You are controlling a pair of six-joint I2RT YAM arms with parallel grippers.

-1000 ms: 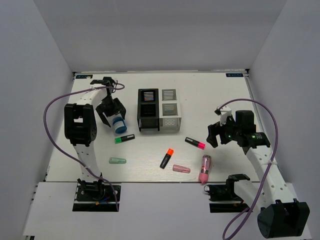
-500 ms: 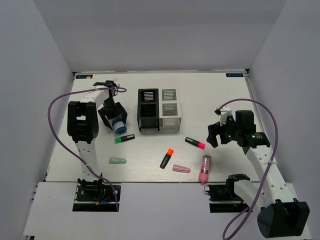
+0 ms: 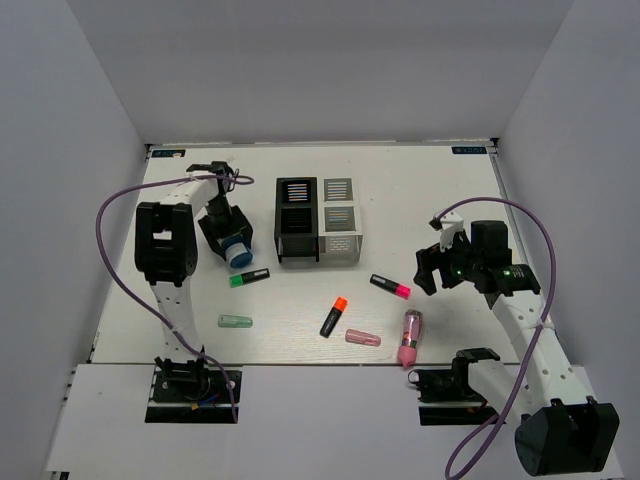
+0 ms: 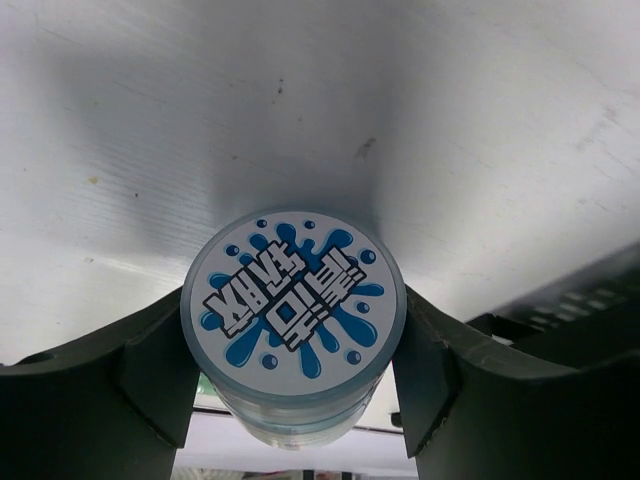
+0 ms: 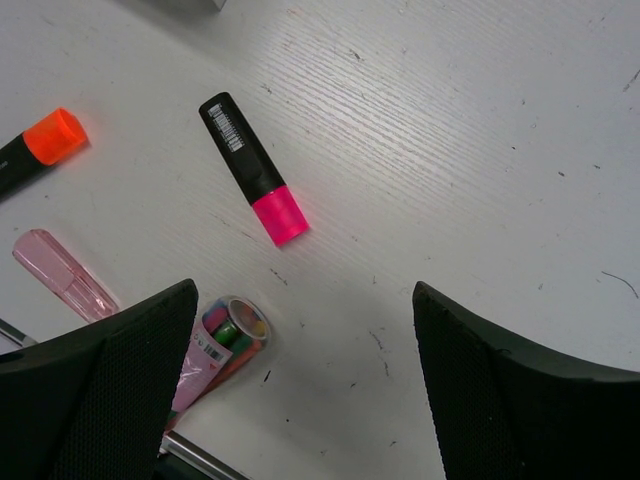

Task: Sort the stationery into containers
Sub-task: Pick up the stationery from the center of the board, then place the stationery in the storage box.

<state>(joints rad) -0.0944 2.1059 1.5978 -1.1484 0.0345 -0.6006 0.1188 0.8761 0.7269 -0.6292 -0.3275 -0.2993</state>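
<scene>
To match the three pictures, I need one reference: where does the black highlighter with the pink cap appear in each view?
Top external: the black highlighter with the pink cap lies right of centre.
Left wrist: not in it.
Right wrist: the highlighter lies upper left of centre, cap toward lower right.
Shared landmark: the fat pink-clear tube, just below the highlighter in the top view, at the lower left in the right wrist view.

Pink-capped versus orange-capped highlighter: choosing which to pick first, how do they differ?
The pink-capped highlighter lies nearer the open right gripper; the orange-capped highlighter lies further left, mid-table. The pink-capped one's cap points right; the orange-capped one's points toward the far edge. Both have black bodies and lie flat on the table, outside the containers.
</scene>
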